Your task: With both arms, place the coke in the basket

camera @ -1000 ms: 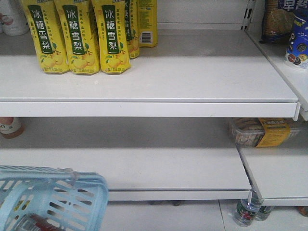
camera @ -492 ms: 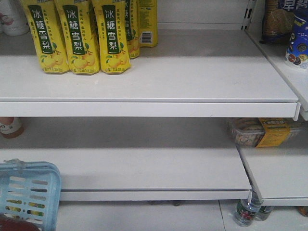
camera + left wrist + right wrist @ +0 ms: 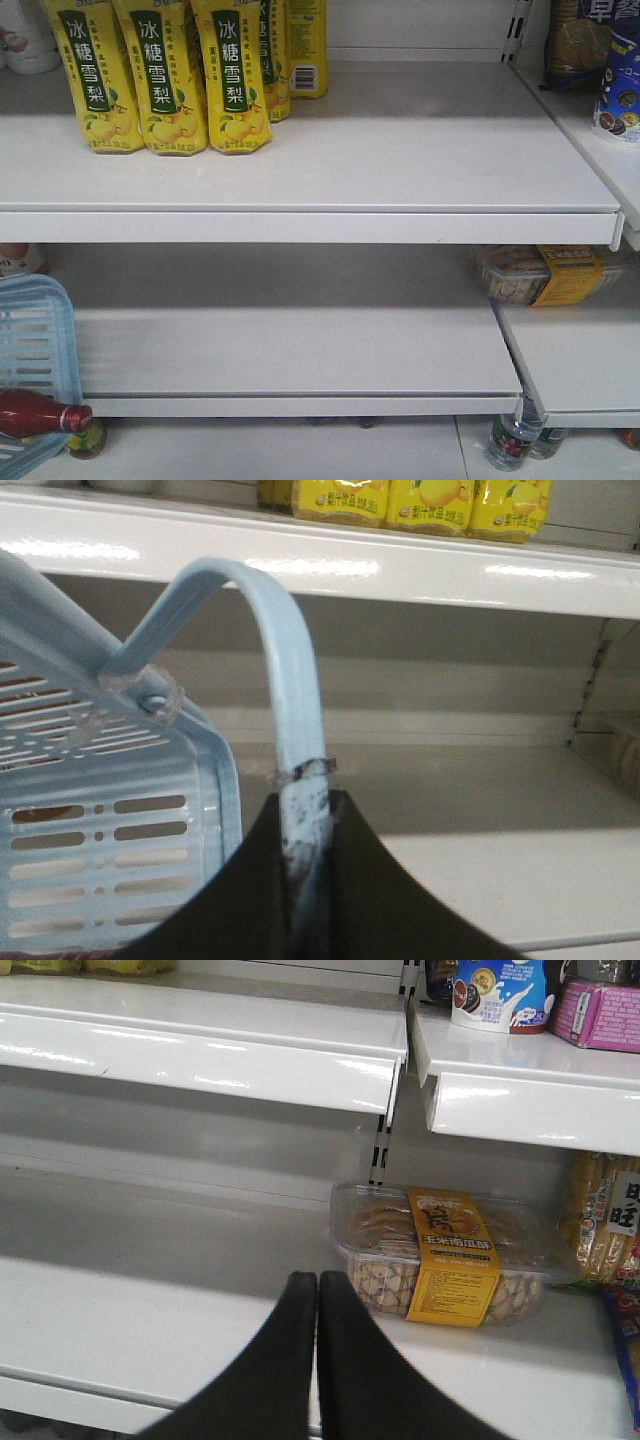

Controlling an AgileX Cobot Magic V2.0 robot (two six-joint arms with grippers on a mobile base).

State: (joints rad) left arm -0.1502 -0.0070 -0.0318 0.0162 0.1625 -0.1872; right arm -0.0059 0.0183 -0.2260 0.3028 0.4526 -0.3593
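Note:
The light blue basket (image 3: 35,335) hangs at the left edge of the front view, in front of the lower shelf. A slim red coke (image 3: 35,412) lies across its lower part, red cap pointing right past the basket's rim. In the left wrist view my left gripper (image 3: 308,805) is shut on the basket's looped handle (image 3: 290,660), with the slotted basket wall (image 3: 100,810) to its left. My right gripper (image 3: 317,1280) is shut with nothing in it, above the lower shelf and next to a clear snack box (image 3: 440,1255). Neither arm shows in the front view.
Yellow pear-drink bottles (image 3: 165,80) stand on the upper shelf (image 3: 320,225). A snack box with a yellow label (image 3: 545,272) lies on the lower shelf at the right. Water bottles (image 3: 515,440) stand on the floor under the shelves, and a small bottle (image 3: 88,440) sits below the basket.
The basket has slid left across the front view and now shows only at the left edge. More of the red coke inside it has come into sight.

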